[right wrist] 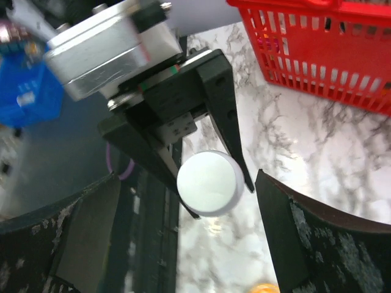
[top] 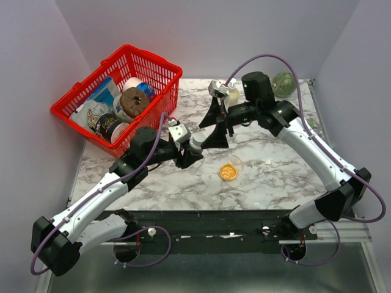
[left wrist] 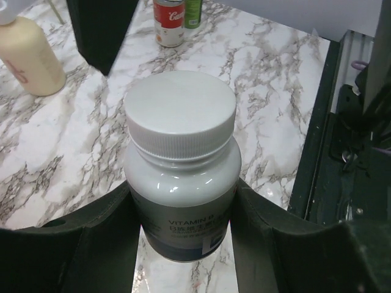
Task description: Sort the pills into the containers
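Top external view: orange pills (top: pixel 228 173) heaped together in the clear dish (top: pixel 220 173), at five o'clock from the centre of the table (top: pixel 275 183), well apart from both grippers. Touching the dish at its one o'clock, a second clear round piece (top: pixel 237 163), perhaps a lid; too small to tell. Judged from this, sorting hardly begun: no pill visibly outside the dish.

Left wrist view: white pill bottle (left wrist: pixel 182 183) clamped around its body by the left gripper (left wrist: pixel 183 244), with fingers at three and nine o'clock of the label. Cap (left wrist: pixel 181 113) seated on the neck. Contents hidden.

Right wrist view: right gripper (right wrist: pixel 188 178) spread wide, a finger on either side of the cap, touching neither cap nor bottle, holding nothing. Left to do, by the look of it: cap off, then pills shared out between bottle and dish.

Around:
- red basket (top: pixel 119 91) at ten o'clock of the table, packed with tins and packets;
- beige pump bottle (top: pixel 232 94) at twelve o'clock, just behind the right gripper;
- green round object (top: pixel 283 83) in the far two o'clock corner;
- red-labelled can (left wrist: pixel 169 21) and green can (left wrist: pixel 193 12) side by side, at twelve o'clock from the cap in the left wrist view.

Nothing lying between bottle and dish. Only crowding: both grippers close together over the middle.
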